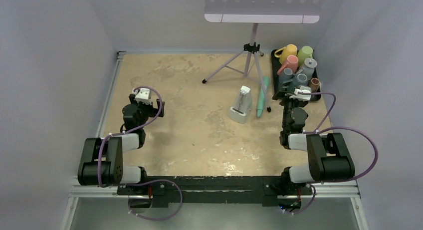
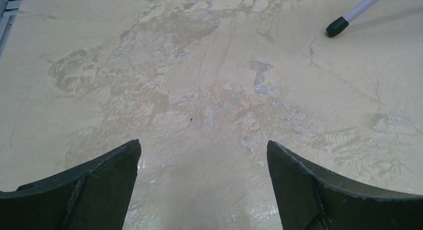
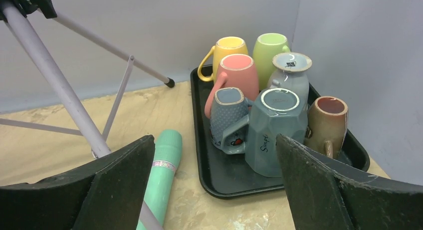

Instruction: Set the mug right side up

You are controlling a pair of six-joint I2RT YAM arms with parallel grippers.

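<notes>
Mug [image 3: 273, 135] to turn: most likely the blue-grey faceted one, standing base-up in the front row of the black tray [image 3: 234, 190] at the far right of the table [image 2: 199, 65]. Not yet touched. Exact choice among the 7 uncertain, with all seemingly inverted.

1. Check the right gripper [image 3: 214, 139]: spread wide, holding nothing, aimed at the tray from just short of its near rim. Check the left gripper [image 2: 203, 142]: likewise spread wide and empty, hovering over bare table well apart from the tray.
2. Keep clear of the green tube [image 3: 164, 165] lying just left of the tray, and of the tripod leg [image 3: 55, 85] beside it.
3. Approach the front row first. Note the small blue mug [image 3: 228, 117] touching or almost touching the faceted one on its left, and the brown mug [image 3: 326, 122] close on its right. Slide 1 finger into each gap without nudging either neighbour.
4. Close across 2 opposite flat faces, low enough for a firm hold.
5. Lift straight up until clear of the pink mug [image 3: 238, 75] and flared grey mug [image 3: 290, 75] behind, then of the yellow mug [image 3: 228, 53] and green mug [image 3: 269, 50] at the back.
6. Roll the wrist half a turn only once clear. Set down gently, mouth up.
</notes>
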